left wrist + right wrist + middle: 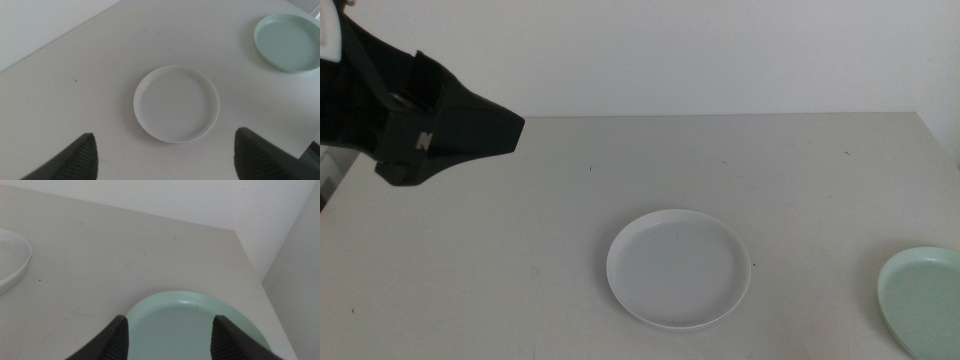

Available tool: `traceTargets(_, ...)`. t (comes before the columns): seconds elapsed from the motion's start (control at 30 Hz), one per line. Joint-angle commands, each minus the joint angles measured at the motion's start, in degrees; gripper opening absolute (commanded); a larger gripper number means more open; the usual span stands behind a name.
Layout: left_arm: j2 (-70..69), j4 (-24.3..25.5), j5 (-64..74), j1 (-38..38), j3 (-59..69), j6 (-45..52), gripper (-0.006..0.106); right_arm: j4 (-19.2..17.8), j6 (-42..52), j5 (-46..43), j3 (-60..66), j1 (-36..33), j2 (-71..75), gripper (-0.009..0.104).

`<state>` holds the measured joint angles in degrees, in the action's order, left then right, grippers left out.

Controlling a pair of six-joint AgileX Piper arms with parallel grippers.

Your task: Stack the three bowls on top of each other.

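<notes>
The left gripper (pixel 165 152) is hovering above the table's (pixel 520 260) far left corner, jaws spread wide and grasping nothing. The white bowl (pixel 679 268) is sitting near the middle of the front edge. The mint green bowl (pixel 925 300) is lying at the front right corner, the right gripper (pixel 170 337) hanging over it, jaws released.
</notes>
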<state>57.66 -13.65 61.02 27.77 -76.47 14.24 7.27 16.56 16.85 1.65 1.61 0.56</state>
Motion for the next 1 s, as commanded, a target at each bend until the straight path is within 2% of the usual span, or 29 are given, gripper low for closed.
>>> traceTargets(0.0, -0.54, -1.41, -3.4, 0.26, -1.45, -0.04, 0.105, -0.57, 0.74, -3.19, -1.93, 0.47, 1.31, 0.043)
traceTargets(0.17, -0.54, -1.41, -3.46, 0.26, -1.45, -0.04, 0.105, -1.19, 0.74, 6.23, -10.29, 0.47, -1.45, 0.043)
traceTargets(0.27, -0.54, -1.41, -3.45, 0.26, -1.45, 0.01, 0.105, -3.21, 0.74, 13.02, -17.23, 0.47, -4.94, 0.043)
traceTargets(0.53, -0.54, -1.41, -3.5, 0.26, -1.45, 0.02, 0.105, -7.27, 0.74, 18.22, -33.34, 0.47, -17.41, 0.043)
traceTargets(0.83, -0.54, -1.41, -3.5, 0.26, -1.45, 0.02, 0.105, -7.98, 0.19, 22.7, -46.54, 0.47, -30.87, 0.043)
traceTargets(0.9, -0.54, -1.41, -3.5, 0.26, -1.45, 0.02, 0.105, -7.98, -2.07, 24.42, -47.76, 0.47, -32.59, 0.043)
traceTargets(0.97, -0.54, -1.41, -3.5, 0.26, -1.45, 0.02, 0.105, -7.77, -8.51, 24.53, -48.77, 0.47, -34.16, 0.043)
